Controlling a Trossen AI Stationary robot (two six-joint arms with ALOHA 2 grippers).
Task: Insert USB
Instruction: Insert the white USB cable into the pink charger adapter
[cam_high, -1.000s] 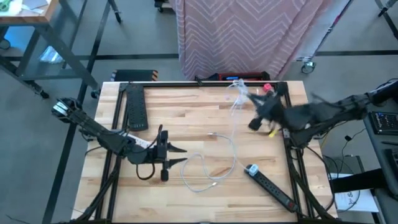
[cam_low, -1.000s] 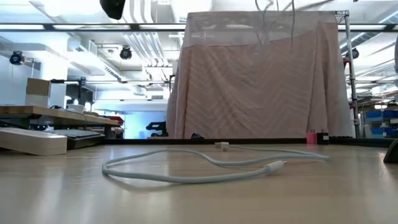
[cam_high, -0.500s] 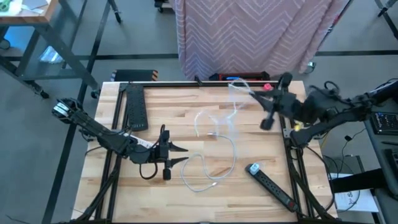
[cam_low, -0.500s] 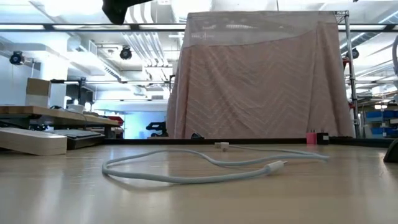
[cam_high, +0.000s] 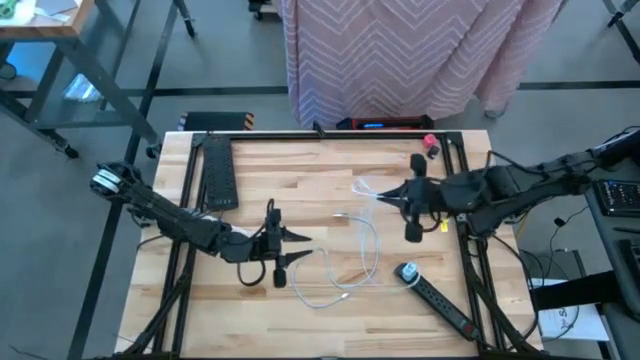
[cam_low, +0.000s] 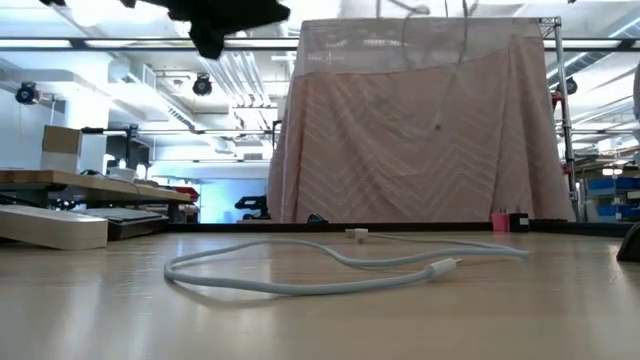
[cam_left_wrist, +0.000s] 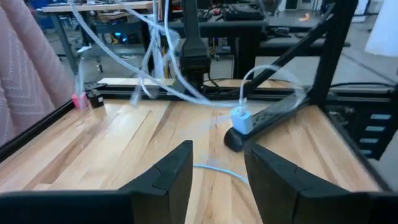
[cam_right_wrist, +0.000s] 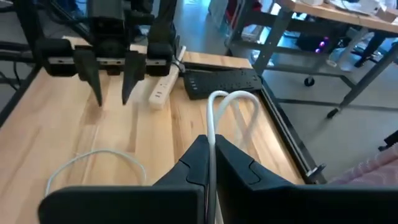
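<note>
The right gripper (cam_high: 385, 197) hangs above the table (cam_high: 300, 180), toward its right edge, with its fingers pinched together on a white cable (cam_right_wrist: 214, 118). In the right wrist view the cable runs up from between the closed fingers and bends over in a loop; in the high view it shows as a pale blur by the gripper.

The left gripper (cam_high: 298, 247) is above the table's middle, slightly toward the near edge, with nothing between its fingers (cam_left_wrist: 165, 177), which stand partly apart. It points toward the right side.

A second white cable (cam_high: 350, 262) lies in loose curves on the table between the two arms. One plug (cam_low: 357, 235) rests near the centre and another (cam_low: 443, 267) toward the near edge.

A black strip (cam_high: 440, 298) lies at an angle at the near right corner, with a white charger (cam_left_wrist: 241, 120) plugged into its end. A thin white lead arcs up from the charger.

A black strip (cam_high: 219, 172) and a white strip (cam_right_wrist: 160, 89) lie by the left edge. A small pink thing (cam_high: 430, 142) sits at the far right corner.
</note>
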